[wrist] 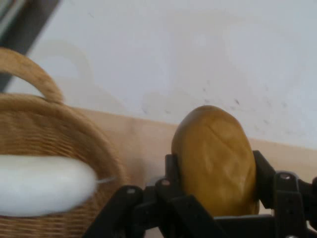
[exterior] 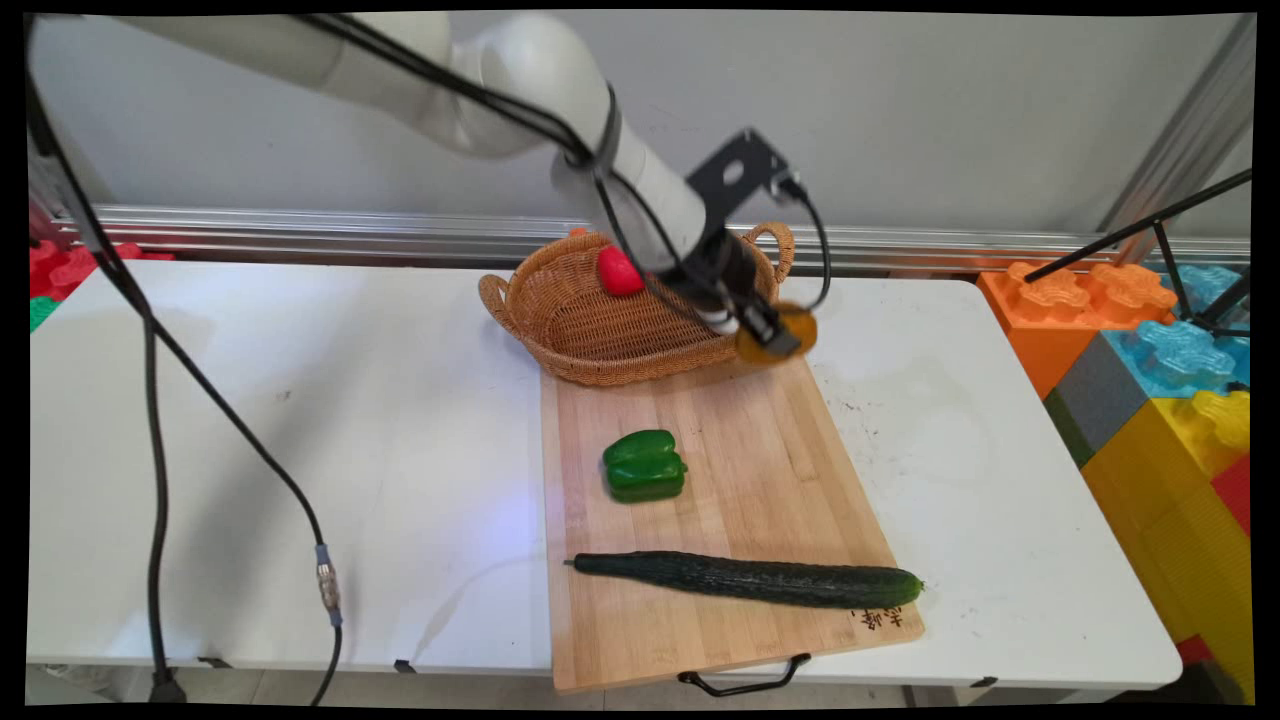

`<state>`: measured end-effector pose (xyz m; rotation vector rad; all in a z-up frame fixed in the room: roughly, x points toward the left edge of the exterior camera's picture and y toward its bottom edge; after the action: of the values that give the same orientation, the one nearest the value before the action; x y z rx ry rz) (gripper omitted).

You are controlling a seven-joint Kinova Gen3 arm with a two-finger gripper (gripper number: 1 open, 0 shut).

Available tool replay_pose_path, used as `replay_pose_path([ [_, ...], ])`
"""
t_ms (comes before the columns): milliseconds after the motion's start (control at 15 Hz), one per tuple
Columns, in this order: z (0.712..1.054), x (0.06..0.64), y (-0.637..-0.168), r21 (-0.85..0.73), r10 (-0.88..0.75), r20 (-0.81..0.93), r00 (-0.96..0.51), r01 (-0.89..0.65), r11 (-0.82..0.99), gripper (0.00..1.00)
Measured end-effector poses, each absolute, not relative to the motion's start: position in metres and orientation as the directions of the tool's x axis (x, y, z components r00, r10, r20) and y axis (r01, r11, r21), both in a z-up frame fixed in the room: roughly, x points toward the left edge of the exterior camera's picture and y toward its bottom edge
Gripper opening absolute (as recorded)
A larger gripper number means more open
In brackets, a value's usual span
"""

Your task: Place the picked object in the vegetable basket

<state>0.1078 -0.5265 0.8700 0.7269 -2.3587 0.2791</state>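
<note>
beside wicker basket (exterior: 600, 320), tool (exterior: 772, 335) clamps brown potato (wrist: 215, 158) above cutting board (exterior: 730, 480).

Bright, even light on my feed, soft shadows only.
From the main view I see the arm (exterior: 520, 90) casting a faint shadow on the table (exterior: 300, 400), and the gripper (exterior: 770, 335) smeared by blur. In my hand view the basket (wrist: 44, 144) is soft.

Main view looks down across the table (exterior: 300, 400); hand view, seemingly close, shares the basket (exterior: 600, 320)
</note>
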Motion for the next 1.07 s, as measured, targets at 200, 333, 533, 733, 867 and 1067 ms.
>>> replay_pose_path([
  [200,0.895,0.119,-0.538,-0.043,-0.439,0.654,-0.616,-0.609,0.792,0.0],
  [333,0.906,0.134,-0.547,-0.065,-0.458,0.652,-0.604,-0.647,0.76,0.0],
  [533,0.909,0.169,-0.566,-0.089,-0.517,0.622,-0.588,-0.709,0.7,0.0],
  [733,0.897,0.194,-0.575,-0.088,-0.565,0.585,-0.582,-0.738,0.669,0.0],
  [867,0.88,0.214,-0.578,-0.078,-0.604,0.547,-0.579,-0.754,0.652,0.0],
  [1067,0.851,0.237,-0.58,-0.05,-0.647,0.502,-0.575,-0.766,0.641,0.0],
])
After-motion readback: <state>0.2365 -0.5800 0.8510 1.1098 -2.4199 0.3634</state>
